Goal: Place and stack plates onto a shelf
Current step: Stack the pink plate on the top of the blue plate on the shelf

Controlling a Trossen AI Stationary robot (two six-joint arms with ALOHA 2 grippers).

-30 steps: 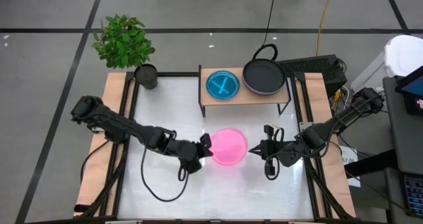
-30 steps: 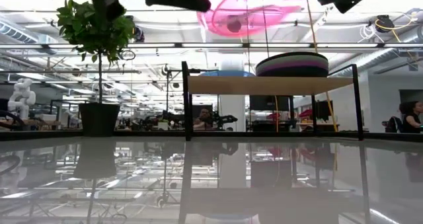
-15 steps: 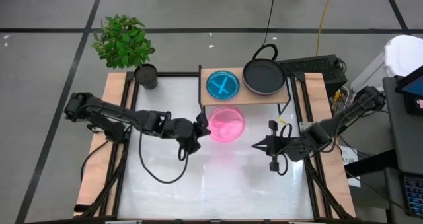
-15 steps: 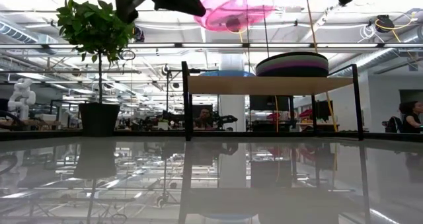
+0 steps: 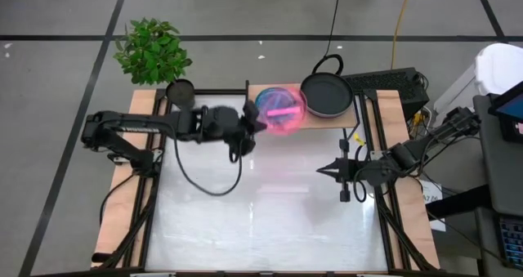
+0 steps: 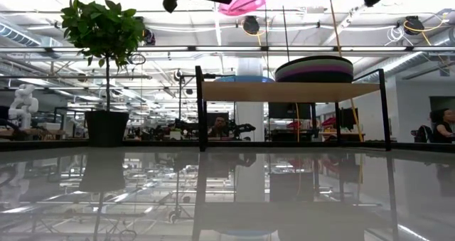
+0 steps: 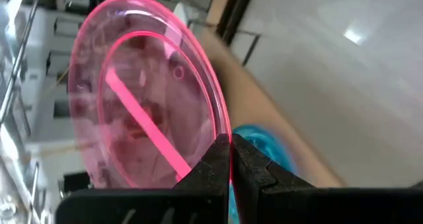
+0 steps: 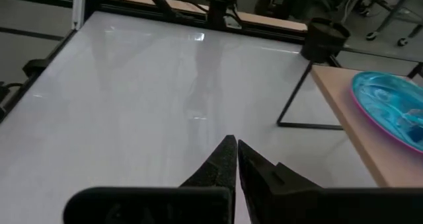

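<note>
Left gripper (image 7: 230, 159) pinches a glossy translucent round pink plate (image 7: 142, 95) over the wooden shelf (image 5: 315, 120).

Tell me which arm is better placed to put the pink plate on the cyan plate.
Left. Its pincer grips the pink plate above the cyan plate on the shelf. The right pincer is shut, empty, apart.

Table layout — a low riser shelf with light wood top and thin black legs (image 5: 301, 122) stands at the far middle of the white-topped table (image 5: 261, 220). On its left half lies a round cyan plastic plate (image 8: 390, 112); on its right half, a dark round pan (image 5: 327, 95). Above the cyan plate, the left gripper (image 5: 255, 123) holds a translucent pink round plate (image 5: 282, 109) by its edge, tilted. A small dark pot with a leafy green plant (image 5: 180, 91) sits at the far-left corner. The right gripper (image 5: 327, 172) hangs over the table's right side, well apart from the shelf.
</note>
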